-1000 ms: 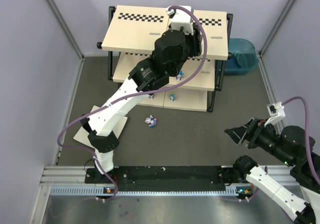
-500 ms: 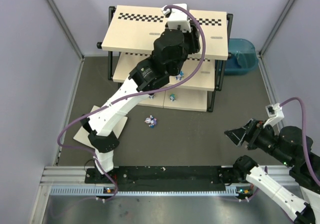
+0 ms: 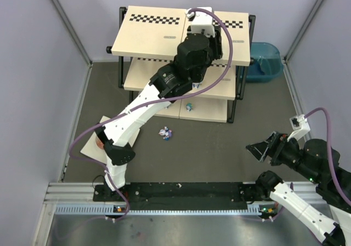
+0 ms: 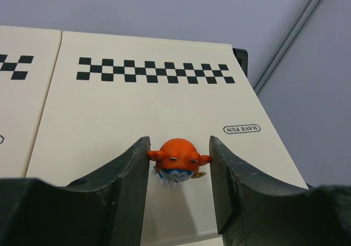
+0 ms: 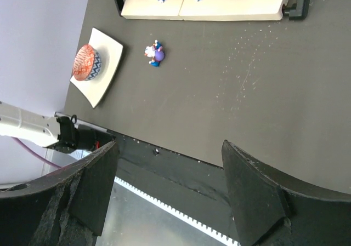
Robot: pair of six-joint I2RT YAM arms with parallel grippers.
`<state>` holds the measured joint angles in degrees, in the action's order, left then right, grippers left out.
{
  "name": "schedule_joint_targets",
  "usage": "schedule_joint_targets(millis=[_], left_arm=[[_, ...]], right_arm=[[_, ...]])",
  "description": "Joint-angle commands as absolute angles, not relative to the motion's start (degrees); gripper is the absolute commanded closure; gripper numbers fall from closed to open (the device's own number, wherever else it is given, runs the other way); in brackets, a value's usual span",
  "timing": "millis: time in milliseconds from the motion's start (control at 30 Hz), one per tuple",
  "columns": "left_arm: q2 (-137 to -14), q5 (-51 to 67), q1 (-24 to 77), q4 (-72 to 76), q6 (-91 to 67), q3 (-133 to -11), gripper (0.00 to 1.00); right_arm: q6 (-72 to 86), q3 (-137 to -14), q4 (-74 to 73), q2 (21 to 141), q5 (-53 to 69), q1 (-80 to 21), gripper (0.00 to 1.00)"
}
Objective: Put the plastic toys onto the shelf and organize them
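One orange-headed toy (image 4: 177, 162) is pinched between the fingers of my left pincer (image 4: 179, 146), at the near edge of the top board of the shelf (image 4: 126, 109). My right pincer (image 5: 170, 147) hangs wide open, holding nothing, above the table (image 5: 263, 92), where a purple toy (image 5: 155, 53) lies.

The left arm (image 3: 137, 114) and the right arm (image 3: 299, 202) are built from white links and black joint housings. A purple cable (image 3: 231, 46) is routed along each. Black fingers (image 4: 126, 186) are fitted.
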<state>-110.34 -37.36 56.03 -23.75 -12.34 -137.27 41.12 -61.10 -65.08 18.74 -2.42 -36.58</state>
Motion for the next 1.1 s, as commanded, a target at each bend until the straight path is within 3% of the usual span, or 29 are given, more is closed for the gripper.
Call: schedule_joint_targets(millis=[0, 1067], left_arm=[[-109.8, -37.9, 55.2, -22.3, -12.8, -138.3, 1.00], [-106.3, -34.5, 53.1, -23.9, -17.2, -133.2, 0.98]], right_arm=[[41.0, -61.3, -65.0, 18.1, -3.3, -36.1, 0.24], [38.1, -64.0, -67.9, 18.4, -6.5, -36.0, 0.24]])
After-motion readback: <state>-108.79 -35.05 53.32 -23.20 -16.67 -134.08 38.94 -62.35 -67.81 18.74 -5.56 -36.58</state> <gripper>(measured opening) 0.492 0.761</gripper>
